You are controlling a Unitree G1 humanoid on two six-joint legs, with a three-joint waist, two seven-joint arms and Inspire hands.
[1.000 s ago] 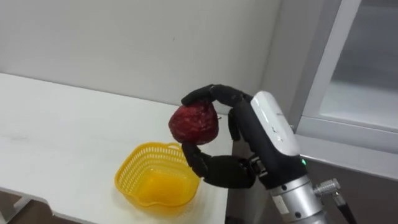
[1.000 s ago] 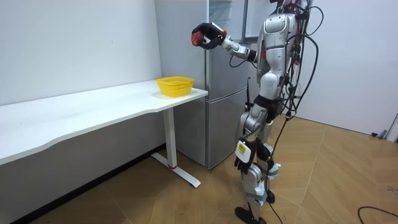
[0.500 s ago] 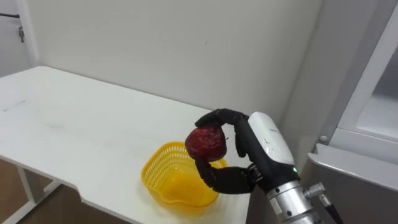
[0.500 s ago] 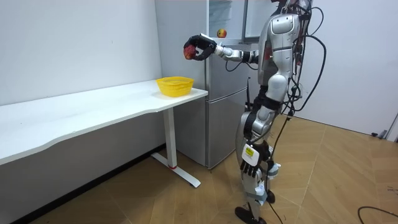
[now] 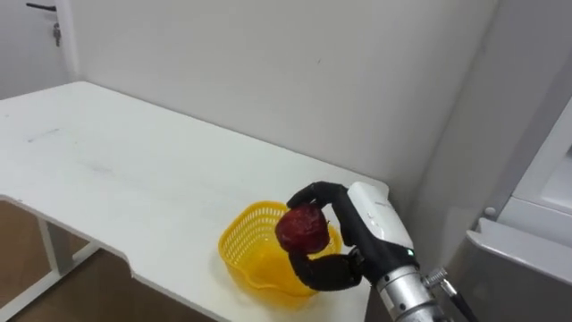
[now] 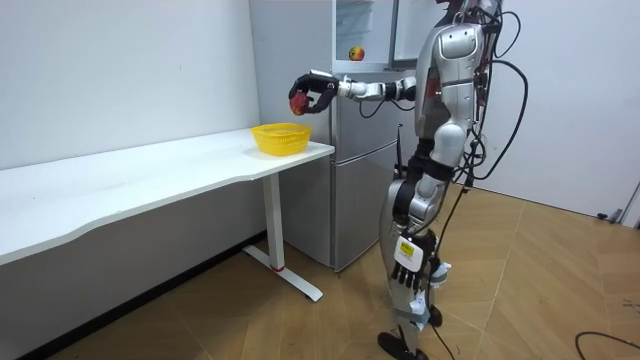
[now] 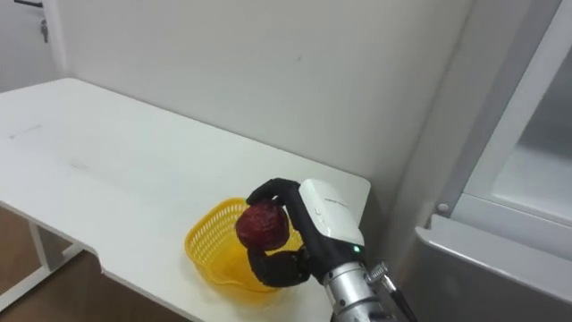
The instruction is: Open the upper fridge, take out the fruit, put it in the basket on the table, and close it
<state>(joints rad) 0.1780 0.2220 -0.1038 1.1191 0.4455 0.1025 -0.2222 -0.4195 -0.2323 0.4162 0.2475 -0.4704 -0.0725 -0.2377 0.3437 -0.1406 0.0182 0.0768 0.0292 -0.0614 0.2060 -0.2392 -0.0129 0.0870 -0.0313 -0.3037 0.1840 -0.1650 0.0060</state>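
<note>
My right hand [image 5: 362, 234] [image 7: 315, 224] [image 6: 312, 88] is shut on a dark red round fruit [image 5: 303, 229] [image 7: 261, 225] [image 6: 298, 100], fingers curled over its top and thumb under it. It holds the fruit just above a yellow plastic basket [image 5: 252, 258] [image 7: 208, 247] [image 6: 281, 137] that sits at the near right corner of the white table [image 5: 134, 179] [image 6: 150, 170]. The basket looks empty inside. In the room view I stand beside the table's end with the right arm stretched toward it. My left hand [image 6: 402, 276] hangs low by my leg, fingers relaxed.
A grey fridge [image 6: 360, 120] stands right of the table with its upper door open [image 5: 545, 170] [image 7: 518, 116]. A small orange-red fruit [image 6: 354, 53] remains on its upper shelf. A white wall runs behind the table.
My right hand has carried the red fruit away from the fridge, down and over to the yellow basket. The head camera has swung left toward the table.
</note>
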